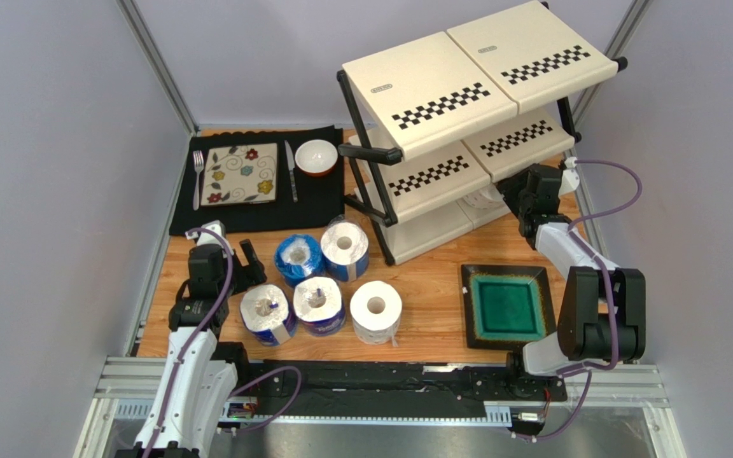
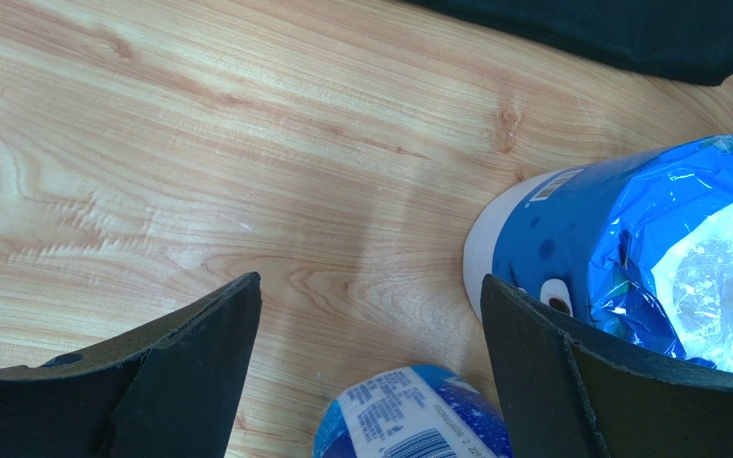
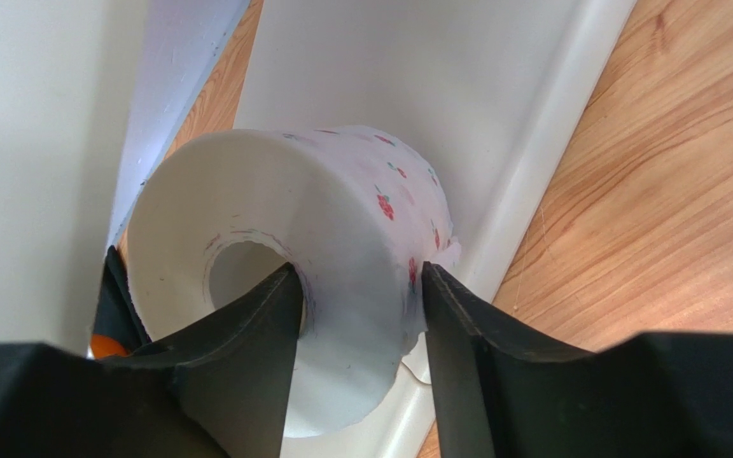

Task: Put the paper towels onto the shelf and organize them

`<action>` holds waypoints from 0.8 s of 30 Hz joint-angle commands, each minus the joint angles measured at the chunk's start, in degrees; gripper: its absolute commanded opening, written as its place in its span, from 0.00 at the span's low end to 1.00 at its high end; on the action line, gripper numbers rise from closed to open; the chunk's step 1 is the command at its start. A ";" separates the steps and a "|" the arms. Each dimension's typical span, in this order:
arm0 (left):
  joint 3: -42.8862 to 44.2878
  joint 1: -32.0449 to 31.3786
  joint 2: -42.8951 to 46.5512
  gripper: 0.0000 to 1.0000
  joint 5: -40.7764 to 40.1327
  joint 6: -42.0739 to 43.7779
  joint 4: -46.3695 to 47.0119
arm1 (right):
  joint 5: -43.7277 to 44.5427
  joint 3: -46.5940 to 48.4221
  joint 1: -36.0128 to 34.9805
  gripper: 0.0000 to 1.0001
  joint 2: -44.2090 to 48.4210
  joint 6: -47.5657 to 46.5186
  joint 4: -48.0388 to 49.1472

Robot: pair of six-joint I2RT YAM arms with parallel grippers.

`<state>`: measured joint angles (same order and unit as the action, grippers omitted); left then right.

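Several paper towels stand grouped on the wooden table: blue-wrapped rolls (image 1: 299, 258), (image 1: 344, 248), (image 1: 267, 313), (image 1: 319, 305) and a plain white one (image 1: 376, 310). My left gripper (image 1: 246, 262) is open and empty just left of them. In the left wrist view it (image 2: 370, 315) hovers over bare wood, with one blue roll (image 2: 628, 248) by the right finger and another (image 2: 418, 420) below. My right gripper (image 1: 518, 196) reaches into the shelf (image 1: 466, 124). In the right wrist view it (image 3: 361, 286) is half open on a white roll (image 3: 342, 200), one finger in the core, resting on the bottom tier (image 3: 495, 86).
A black mat (image 1: 323, 196) at the back left holds a fork (image 1: 197, 176), a flowered plate (image 1: 239, 175), a knife (image 1: 290, 170) and a bowl (image 1: 317, 156). A green square tray (image 1: 507, 305) lies near the right arm's base.
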<state>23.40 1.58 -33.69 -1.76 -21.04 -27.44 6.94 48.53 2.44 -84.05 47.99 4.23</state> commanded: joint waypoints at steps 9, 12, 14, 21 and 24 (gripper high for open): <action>1.21 0.00 0.03 0.93 0.53 0.73 0.64 | -8.52 0.25 1.17 0.60 0.99 0.53 8.07; 1.21 0.00 -0.06 0.93 0.62 0.73 0.72 | -9.57 -0.81 1.43 0.61 2.31 0.62 9.13; 1.21 0.09 -0.06 0.93 0.70 0.73 0.64 | -10.19 -1.68 1.61 0.61 3.63 0.70 9.31; 1.21 0.08 -0.15 0.93 0.88 0.73 0.72 | -11.69 -4.41 2.13 0.61 8.37 0.70 9.40; 1.21 0.00 -0.23 0.93 0.88 0.73 0.72 | -11.69 -4.94 2.40 0.62 10.30 0.79 7.91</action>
<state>23.40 1.58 -33.87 -1.39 -21.04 -27.44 -3.31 43.99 4.47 -77.47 48.36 9.06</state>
